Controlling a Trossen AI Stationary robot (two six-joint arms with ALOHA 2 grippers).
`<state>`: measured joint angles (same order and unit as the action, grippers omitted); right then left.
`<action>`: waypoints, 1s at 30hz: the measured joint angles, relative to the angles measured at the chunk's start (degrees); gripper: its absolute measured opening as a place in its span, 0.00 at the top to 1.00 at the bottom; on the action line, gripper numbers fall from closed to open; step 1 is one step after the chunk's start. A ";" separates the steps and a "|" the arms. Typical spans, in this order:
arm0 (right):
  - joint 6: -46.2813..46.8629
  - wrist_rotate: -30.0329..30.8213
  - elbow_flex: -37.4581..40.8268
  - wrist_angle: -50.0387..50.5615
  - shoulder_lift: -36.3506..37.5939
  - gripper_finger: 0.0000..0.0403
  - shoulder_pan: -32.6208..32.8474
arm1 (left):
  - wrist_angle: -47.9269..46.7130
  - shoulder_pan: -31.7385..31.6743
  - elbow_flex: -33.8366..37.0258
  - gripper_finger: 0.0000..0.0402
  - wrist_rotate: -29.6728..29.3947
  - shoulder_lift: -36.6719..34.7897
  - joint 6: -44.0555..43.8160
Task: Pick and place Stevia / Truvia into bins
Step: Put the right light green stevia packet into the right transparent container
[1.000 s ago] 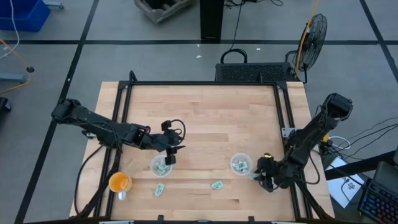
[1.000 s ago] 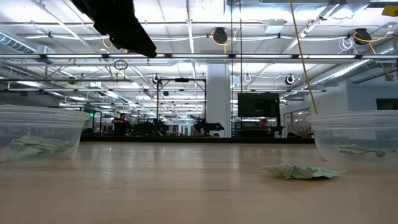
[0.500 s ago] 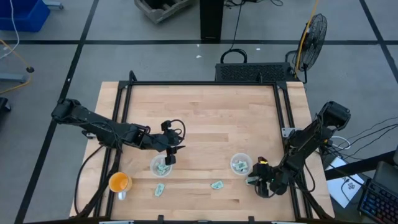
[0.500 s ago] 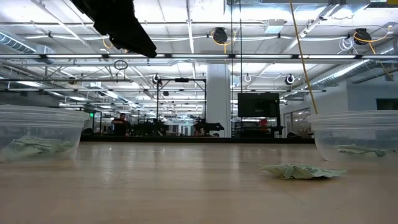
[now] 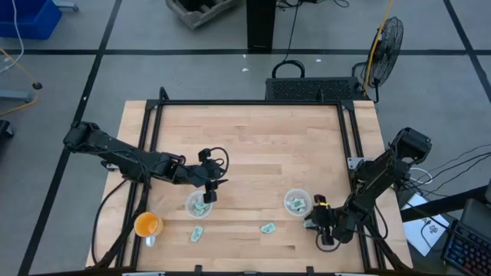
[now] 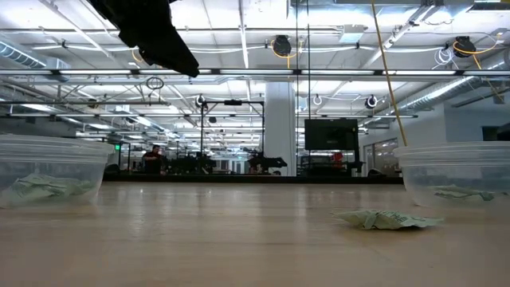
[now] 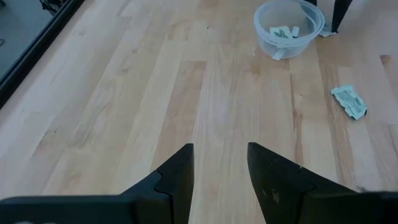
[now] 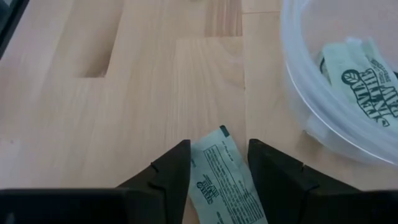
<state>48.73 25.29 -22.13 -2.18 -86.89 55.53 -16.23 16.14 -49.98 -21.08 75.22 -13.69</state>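
Packet [image 8: 221, 177] is lying flat on the table [image 5: 253, 138] just beside the right bin [image 8: 339, 93], so you're straddling it with the right gripper [image 8: 217, 165], jaws spread; left gripper [image 7: 219, 165] is hanging spread over bare table near the left bin [image 5: 199, 204]

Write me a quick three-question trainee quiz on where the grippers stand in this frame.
1. True or false: the right gripper has its fingers either side of a packet lying on the table beside the right clear cup.
2. The left gripper is nearest which cup? A the orange cup; B the left clear cup; C the right clear cup.
3. Fill in: the left gripper's fingers are ___, with nothing between them.
Key: 1 true; 2 B; 3 open.
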 joint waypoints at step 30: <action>-13.28 -0.24 -2.55 -30.93 -0.45 0.98 -4.05 | 0.22 0.00 0.04 0.61 0.00 0.00 -0.35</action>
<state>35.45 25.05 -24.68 -33.11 -87.35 51.48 -16.01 16.14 -49.93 -21.08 75.22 -14.04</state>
